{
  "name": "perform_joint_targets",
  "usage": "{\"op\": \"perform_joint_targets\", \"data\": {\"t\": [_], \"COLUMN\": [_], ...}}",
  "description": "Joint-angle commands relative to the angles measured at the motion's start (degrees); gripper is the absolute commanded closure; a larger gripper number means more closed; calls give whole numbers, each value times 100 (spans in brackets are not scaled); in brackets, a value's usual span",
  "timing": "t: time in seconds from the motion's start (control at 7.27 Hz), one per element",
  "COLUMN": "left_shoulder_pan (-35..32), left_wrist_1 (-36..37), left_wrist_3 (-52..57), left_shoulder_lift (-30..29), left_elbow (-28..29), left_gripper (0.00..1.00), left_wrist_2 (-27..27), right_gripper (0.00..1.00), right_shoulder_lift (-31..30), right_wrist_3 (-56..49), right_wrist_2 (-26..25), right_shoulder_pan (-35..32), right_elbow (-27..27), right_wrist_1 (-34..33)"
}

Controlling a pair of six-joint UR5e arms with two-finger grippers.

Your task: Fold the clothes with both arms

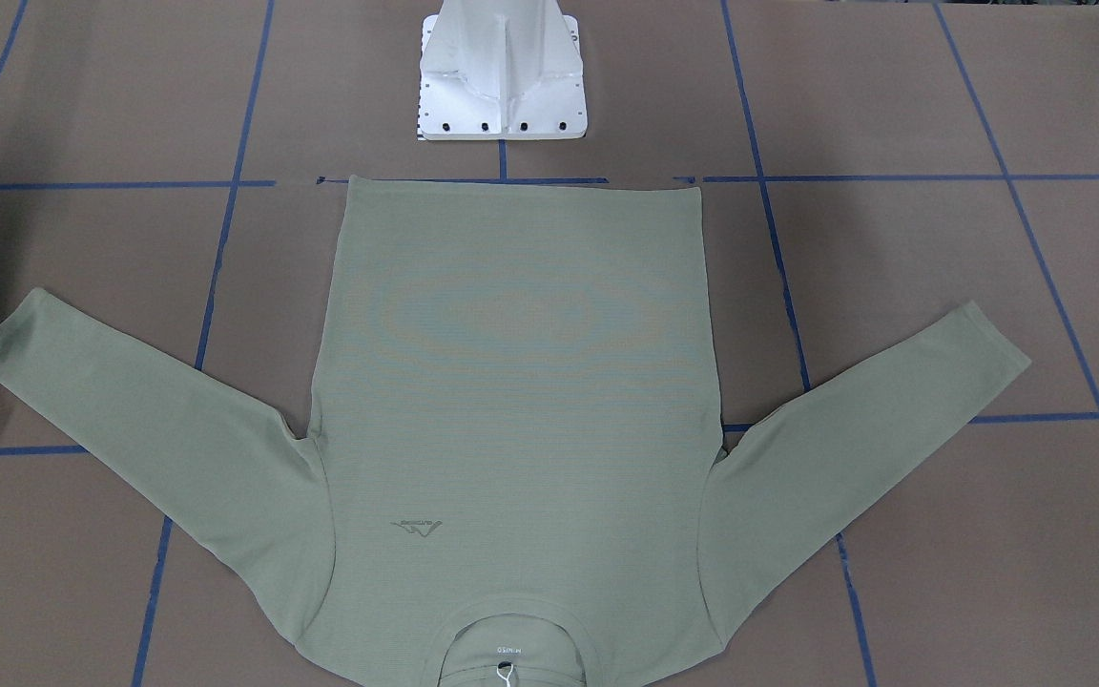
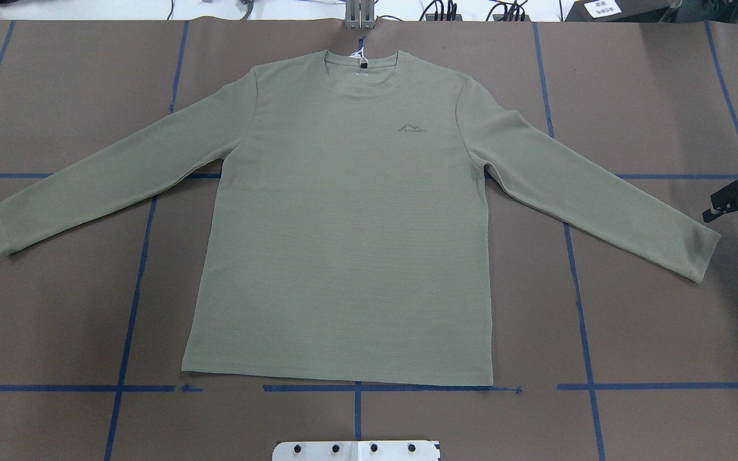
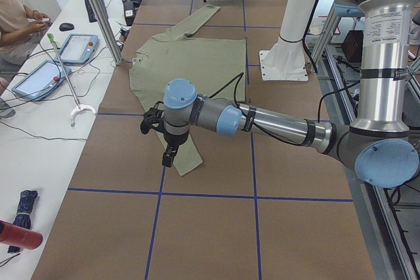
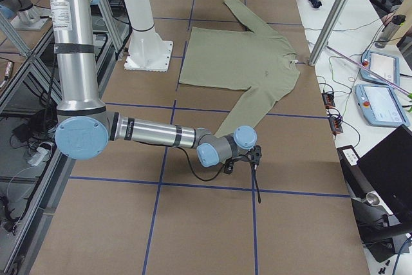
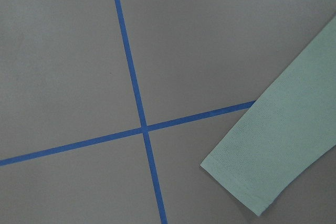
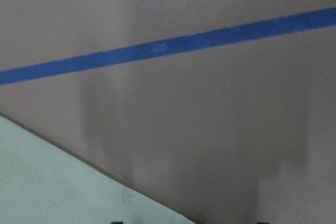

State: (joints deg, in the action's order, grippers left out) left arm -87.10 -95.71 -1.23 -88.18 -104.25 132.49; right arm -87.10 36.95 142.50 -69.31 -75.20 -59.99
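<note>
Sage-green knit shirt (image 2: 343, 243) is lying flat, logo up, on the brown desk (image 2: 651, 320), sleeves spread for folding. Right gripper (image 2: 731, 214) is hovering just beside its cuff (image 2: 696, 253), fingers apart, likely lining up a pinch. Left gripper (image 3: 168, 159) is hanging near the other cuff (image 5: 247, 182); I cannot tell its finger spacing.

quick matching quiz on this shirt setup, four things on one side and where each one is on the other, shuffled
Things:
1. ribbed neckline
2. bottom hem
3. right pincer
4. chest logo

Places:
a. the shirt edge nearest the white pedestal base
b. by the right sleeve cuff
c. at the table's far side from the robot
d. on the shirt's front, toward the robot's right, just below the collar

Pairs: 1-c, 2-a, 3-b, 4-d
</note>
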Motion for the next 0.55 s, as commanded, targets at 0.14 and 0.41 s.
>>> {"op": "perform_joint_targets", "data": {"t": [0.14, 0.41], "left_shoulder_pan": [0, 0], "left_wrist_1": [0, 0], "left_wrist_3": [9, 9], "left_shoulder_lift": [3, -6], "left_elbow": [-7, 1], "left_gripper": [0, 0], "left_wrist_2": [-4, -4], "right_gripper": [12, 20], "right_shoulder_lift": [-35, -61], "right_wrist_3": [76, 85], "right_wrist_2": [6, 6], "right_shoulder_pan": [128, 154], "right_elbow": [23, 23], "right_wrist_1": [75, 75]}}
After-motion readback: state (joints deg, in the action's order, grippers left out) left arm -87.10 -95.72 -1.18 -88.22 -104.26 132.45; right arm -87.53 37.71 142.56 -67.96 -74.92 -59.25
